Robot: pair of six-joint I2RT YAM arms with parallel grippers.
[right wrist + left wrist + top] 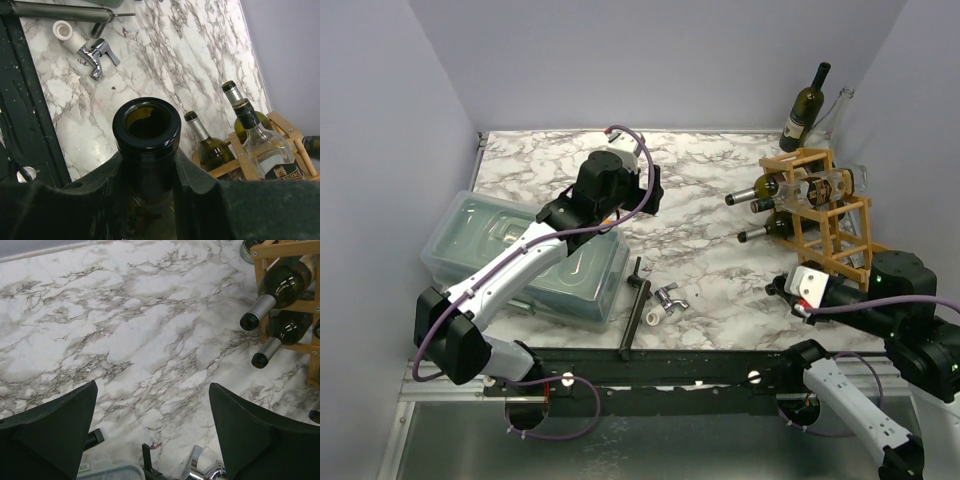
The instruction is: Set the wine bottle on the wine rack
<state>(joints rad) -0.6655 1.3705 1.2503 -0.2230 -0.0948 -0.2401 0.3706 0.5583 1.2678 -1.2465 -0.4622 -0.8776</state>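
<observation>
Ample bare desk (710, 190) is lying at 12 o'clock, wine rack (820, 215) crowding its 2 o'clock edge. Right tool (150, 167) is clamping a dark-green, uncorked wine bottle (146, 142); left tool (152, 387) is gaping wide.

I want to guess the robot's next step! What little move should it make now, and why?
Probably ease the right hand toward the wine rack and line the wine bottle up with a free cell. The hand grips the bottle's neck beside the rack, but it isn't in yet.
</observation>
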